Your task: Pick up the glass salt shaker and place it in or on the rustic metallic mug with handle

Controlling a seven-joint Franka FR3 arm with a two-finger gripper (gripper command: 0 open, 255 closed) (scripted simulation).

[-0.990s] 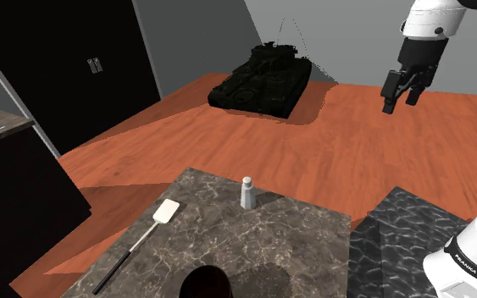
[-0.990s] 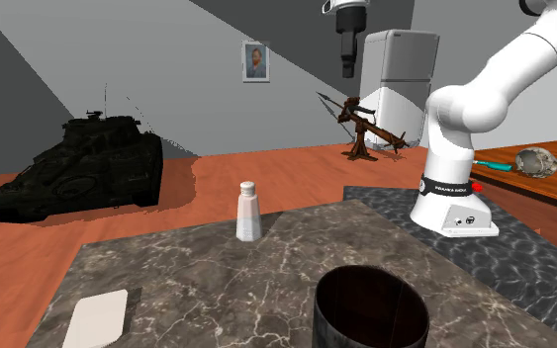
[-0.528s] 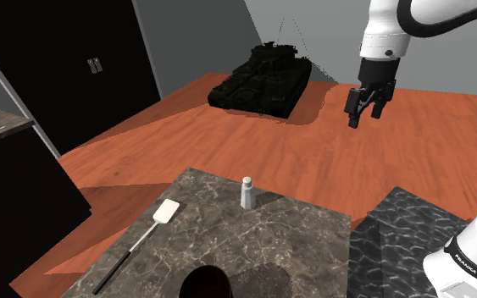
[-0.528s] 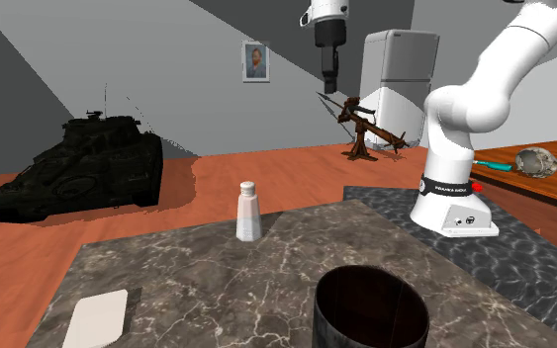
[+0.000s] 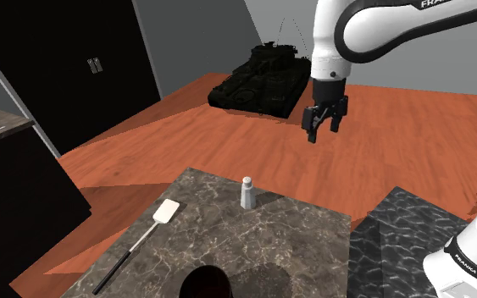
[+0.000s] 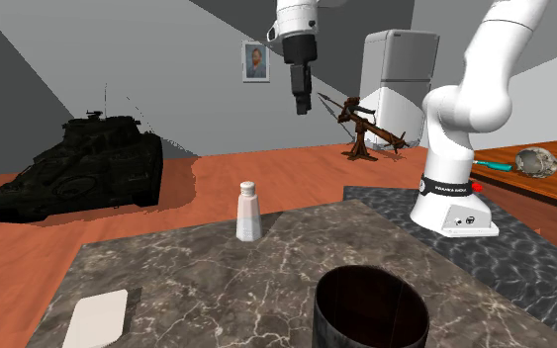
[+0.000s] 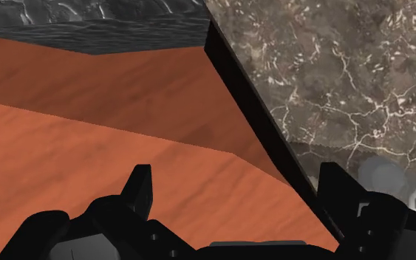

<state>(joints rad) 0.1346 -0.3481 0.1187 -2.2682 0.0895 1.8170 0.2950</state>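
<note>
The tool (image 5: 323, 129) hung high above the orange floor, off past the far edge of the counter (image 5: 279, 245), with its two black fingers (image 7: 140, 185) standing well apart and nothing between them. The salt shaker (image 5: 246, 193) stood upright near that far edge, alone, well below the tool and apart from it. From the second exterior view, the shaker (image 6: 248, 215) looked pale and smooth, with a white cap and a body that widened toward its base. The dark mug (image 6: 370, 306) sat at the counter's near edge, well apart from the shaker, its mouth open upward.

To my eye the shaker would be light and rigid, but slick-sided and easy to tip, being tall on a small foot. I'd have taken it across the body below the cap, about the middle where the sides are fuller, with the fingers level and closing gently. A grip on the cap or the narrow neck might let it slide out or swing.
</note>
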